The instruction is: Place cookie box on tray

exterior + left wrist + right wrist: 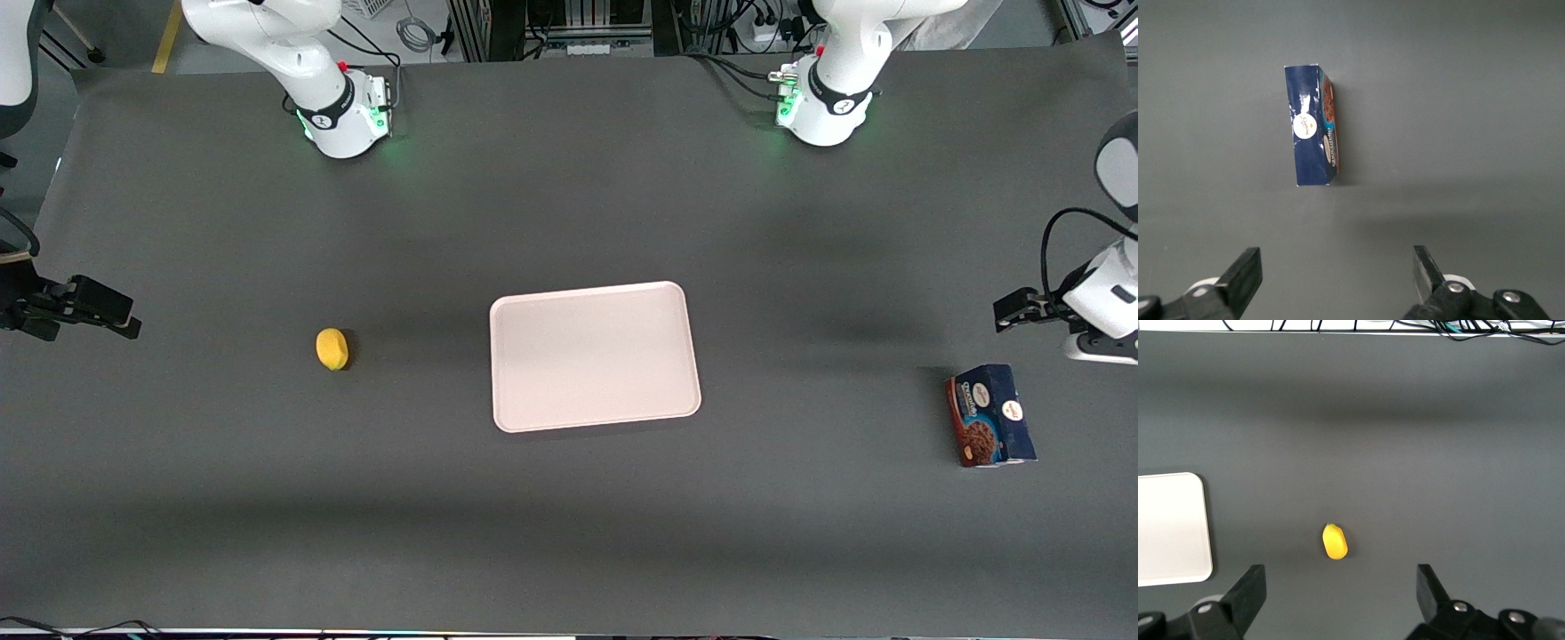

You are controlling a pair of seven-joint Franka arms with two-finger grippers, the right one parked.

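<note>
The small dark navy-blue cookie box [993,415] stands on the table, well apart from the flat pale pink tray [594,356]. The left gripper [1336,273] hovers above it, fingers wide open and empty, probably lined up for a grasp.

Working arm [840,71]: glossy white shell w/ black joint band, green LEDs lit at base, small red spot above the band, black cables running off it. Wrist section white w/ a looping black cable. Gripper [1337,277]: black, 2 blunt wedge-shaped fingers [1245,272] set wide apart, matte plastic; round silver screws in the mounts, white patches beneath.
</note>
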